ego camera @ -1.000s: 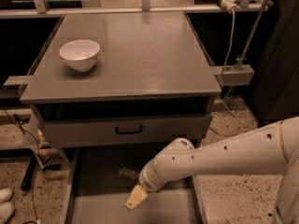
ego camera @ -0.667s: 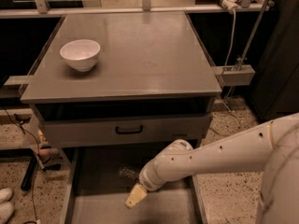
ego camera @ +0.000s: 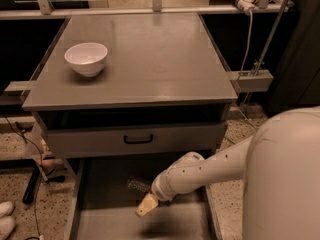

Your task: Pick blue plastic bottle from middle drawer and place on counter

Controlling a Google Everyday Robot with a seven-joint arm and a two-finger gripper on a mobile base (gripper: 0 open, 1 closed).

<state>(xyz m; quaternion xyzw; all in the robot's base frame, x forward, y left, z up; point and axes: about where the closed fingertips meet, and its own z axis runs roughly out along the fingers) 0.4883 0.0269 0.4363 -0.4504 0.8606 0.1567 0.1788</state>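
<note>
The blue plastic bottle (ego camera: 135,184) shows as a small crinkly transparent shape on the floor of the open middle drawer (ego camera: 100,219), low in the camera view. My gripper (ego camera: 146,205) reaches down into the drawer from the right, and its pale tip is just right of and in front of the bottle. The wrist (ego camera: 172,181) covers the bottle's right end. I cannot tell whether the gripper touches the bottle. The grey counter (ego camera: 150,59) lies above.
A white bowl (ego camera: 86,58) stands on the counter's left side. A shut drawer front with a black handle (ego camera: 138,139) sits above the open drawer. My arm (ego camera: 280,179) fills the lower right. Cables and a white shoe (ego camera: 6,219) lie on the speckled floor at left.
The near part of my arm has swung closer and fills more of the lower right. The gripper tip has moved down. The bottle has not moved.
</note>
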